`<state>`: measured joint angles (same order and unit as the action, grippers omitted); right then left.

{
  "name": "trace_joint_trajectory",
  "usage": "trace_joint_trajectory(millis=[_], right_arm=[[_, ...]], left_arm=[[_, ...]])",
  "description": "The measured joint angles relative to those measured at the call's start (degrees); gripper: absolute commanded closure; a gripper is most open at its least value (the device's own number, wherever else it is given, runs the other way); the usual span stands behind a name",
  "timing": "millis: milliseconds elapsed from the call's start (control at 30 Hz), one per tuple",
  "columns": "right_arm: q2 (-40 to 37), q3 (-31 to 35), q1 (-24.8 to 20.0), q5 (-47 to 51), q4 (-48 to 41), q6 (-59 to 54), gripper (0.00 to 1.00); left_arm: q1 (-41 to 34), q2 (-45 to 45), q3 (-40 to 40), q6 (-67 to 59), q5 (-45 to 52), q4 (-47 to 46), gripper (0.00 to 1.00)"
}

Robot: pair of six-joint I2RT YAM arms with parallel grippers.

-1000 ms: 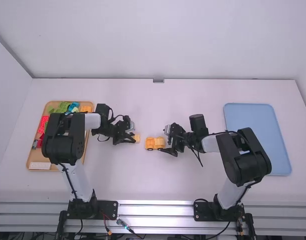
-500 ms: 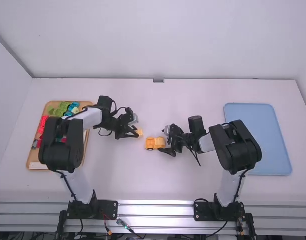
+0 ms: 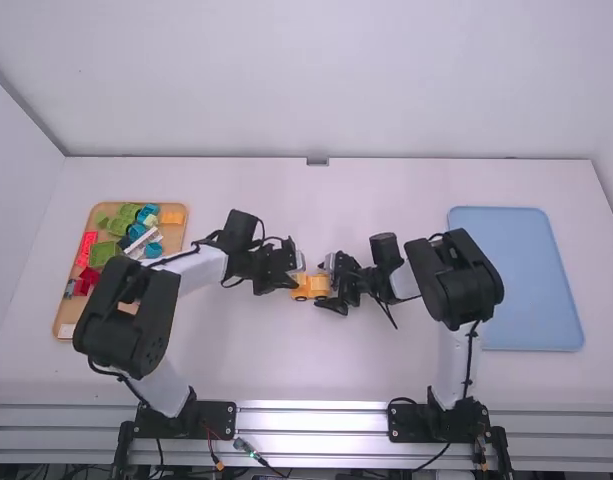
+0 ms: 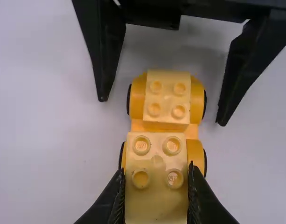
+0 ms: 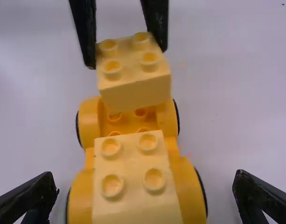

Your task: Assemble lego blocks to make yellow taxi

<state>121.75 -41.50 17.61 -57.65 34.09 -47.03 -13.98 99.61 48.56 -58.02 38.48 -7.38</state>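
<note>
My left gripper (image 3: 292, 272) is at the left end of the orange car base (image 3: 310, 288), and my right gripper (image 3: 332, 288) is at its right end. In the left wrist view my left gripper (image 4: 156, 179) is shut on a yellow block (image 4: 156, 161). That block (image 5: 133, 70) is held over one end of the wheeled base (image 5: 88, 119), whose orange studs show below it. A second yellow block (image 5: 136, 179) sits on the base's other end. My right gripper (image 5: 146, 193) stands open, its fingers apart on either side of that end.
At the left, a wooden tray (image 3: 62, 318) holds several green, blue, red and yellow pieces. A blue tray (image 3: 516, 270) lies on the right side of the white table (image 3: 286, 370).
My left gripper has moved right with its yellow block, from beside the car base to its left end. The right arm's upper links have shifted left, while its gripper has barely moved.
</note>
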Motion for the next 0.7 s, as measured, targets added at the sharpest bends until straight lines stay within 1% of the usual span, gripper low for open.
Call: trace_joint_trajectory(millis=[167, 267, 333, 367, 400, 433, 467, 500, 533, 600, 667, 700], right_arm=[[2.3, -2.5, 0.0, -2.0, -0.2, 0.0, 0.01], [2.6, -2.9, 0.0, -2.5, -0.9, -0.2, 0.02], [2.6, -2.9, 0.0, -2.8, -1.7, -1.0, 0.10], [2.6, -2.9, 0.0, -2.8, -1.9, -1.3, 0.11], [2.6, -2.9, 0.0, -2.9, -1.8, -1.8, 0.18], [2.6, -2.9, 0.0, -2.9, -1.8, -1.7, 0.21], [2.6, -2.9, 0.0, -2.9, -1.9, -2.0, 0.27], [2.6, -2.9, 0.0, -2.9, -1.9, -2.2, 0.31], [2.6, -2.9, 0.0, -2.9, -1.9, -2.3, 0.32], [2.6, -2.9, 0.0, -3.0, -1.9, -2.5, 0.39], [2.6, -2.9, 0.0, -3.0, -1.9, -2.5, 0.41], [2.6, -2.9, 0.0, -3.0, -1.9, -2.6, 0.45]], left_arm=[[0.0, 0.0, -1.9, 0.2, 0.9, 4.8, 0.98], [-0.1, 0.0, -2.8, 0.2, 0.9, 5.8, 0.99], [-0.1, 0.0, -3.1, 0.1, 1.0, 5.6, 0.98], [-0.1, 0.0, -3.1, 0.1, 1.1, 5.6, 0.98], [-0.1, 0.0, -3.1, -0.2, 1.7, 5.6, 0.98], [-0.1, 0.0, -3.1, -0.3, 1.8, 5.6, 0.98], [-0.1, 0.0, -3.1, -0.5, 2.1, 6.0, 0.98], [-0.1, 0.0, -3.1, -0.5, 2.2, 6.3, 0.98], [-0.1, 0.0, -3.1, -0.5, 2.4, 6.5, 0.98], [-0.1, 0.0, -3.1, -0.6, 2.6, 6.5, 0.98], [-0.1, 0.1, -3.1, -1.0, 3.0, 5.9, 0.98], [-0.1, 0.5, -2.9, -1.2, 3.3, 5.1, 0.98]])
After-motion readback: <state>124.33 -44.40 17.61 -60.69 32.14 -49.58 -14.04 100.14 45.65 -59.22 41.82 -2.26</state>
